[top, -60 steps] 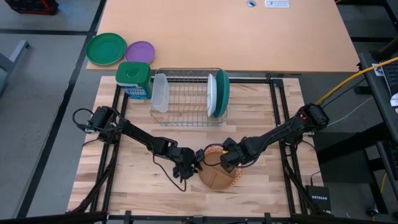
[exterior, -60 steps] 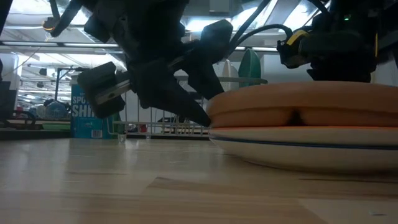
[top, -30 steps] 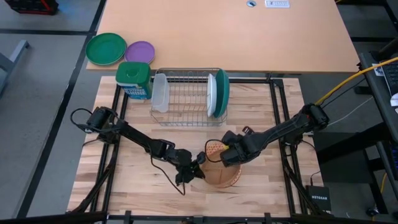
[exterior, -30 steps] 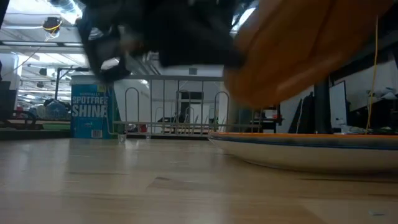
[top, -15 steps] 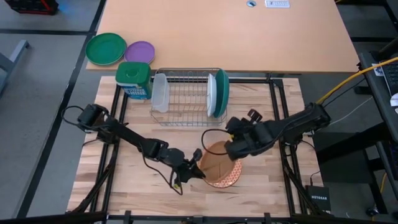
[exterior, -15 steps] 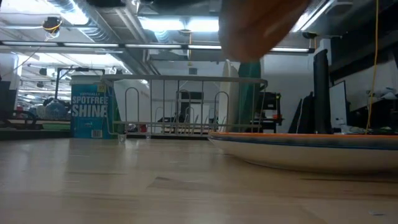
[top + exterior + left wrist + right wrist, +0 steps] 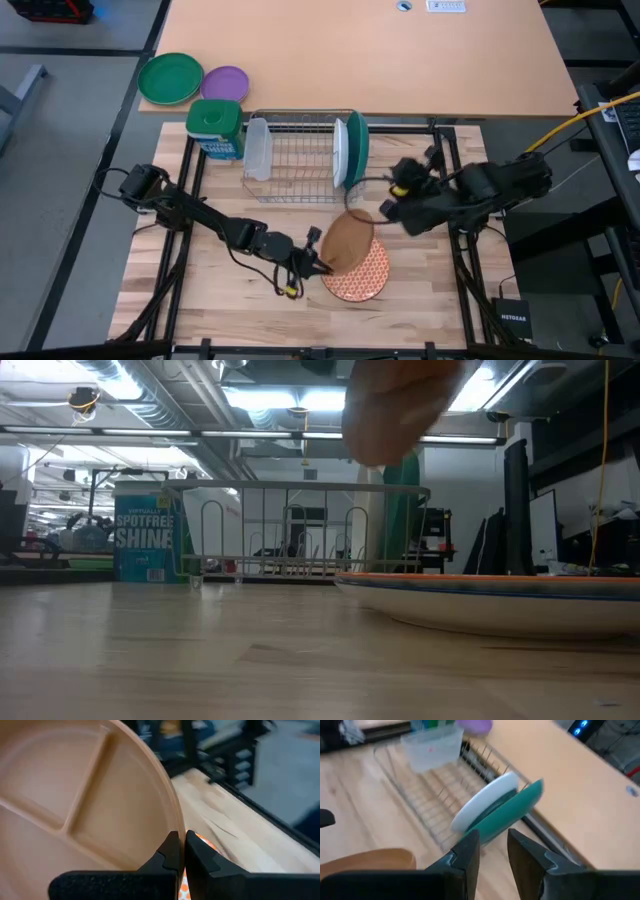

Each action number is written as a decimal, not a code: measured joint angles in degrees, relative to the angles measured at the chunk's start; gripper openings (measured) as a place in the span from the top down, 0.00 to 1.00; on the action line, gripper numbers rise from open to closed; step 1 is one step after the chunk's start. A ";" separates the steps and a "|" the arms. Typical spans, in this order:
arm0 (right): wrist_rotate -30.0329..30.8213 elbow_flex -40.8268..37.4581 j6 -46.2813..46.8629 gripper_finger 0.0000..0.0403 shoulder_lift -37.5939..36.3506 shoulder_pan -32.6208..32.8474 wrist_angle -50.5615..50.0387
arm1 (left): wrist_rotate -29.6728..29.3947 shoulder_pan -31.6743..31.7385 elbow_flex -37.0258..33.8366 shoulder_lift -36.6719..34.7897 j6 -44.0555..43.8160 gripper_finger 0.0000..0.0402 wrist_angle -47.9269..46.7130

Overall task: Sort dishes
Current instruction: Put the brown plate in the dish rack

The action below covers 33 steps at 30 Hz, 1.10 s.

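My left gripper [image 7: 318,262] is shut on the brown divided plate [image 7: 347,240], held above the orange-red patterned plate [image 7: 358,275], which lies flat on the wooden table. In the low view the brown plate [image 7: 400,405] is a blur at the top, above the orange-red plate [image 7: 500,595]. My right gripper [image 7: 386,208] is open and empty, to the right of the brown plate and apart from it. The white plate [image 7: 341,152] and the teal plate [image 7: 357,150] stand on edge in the wire rack [image 7: 300,155]. My left gripper pinches the brown plate's rim [image 7: 176,822] between its two fingers, one finger [image 7: 169,851] on the sectioned face and the other [image 7: 200,855] behind it. The fingers come from the table's left. The plate is lifted clear of the orange-red plate and tilted.
A bright green plate [image 7: 170,78] and a smaller purple plate [image 7: 225,82] lie on the tan table behind. A green-lidded blue tub [image 7: 215,128] and a clear container [image 7: 257,150] stand at the rack's left end. Bare wood lies to the left of the plates.
My left gripper has lifted the brown plate off the orange-red plate, tipped it, and carried it straight up. My right gripper has drawn away from the plate, up and toward the table's right. The orange-red plate has stayed flat on the table.
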 joint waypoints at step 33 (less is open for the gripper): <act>12.29 -19.77 3.40 0.74 -21.03 0.00 -0.01 | 8.24 37.03 -15.26 -25.54 -51.75 1.00 4.57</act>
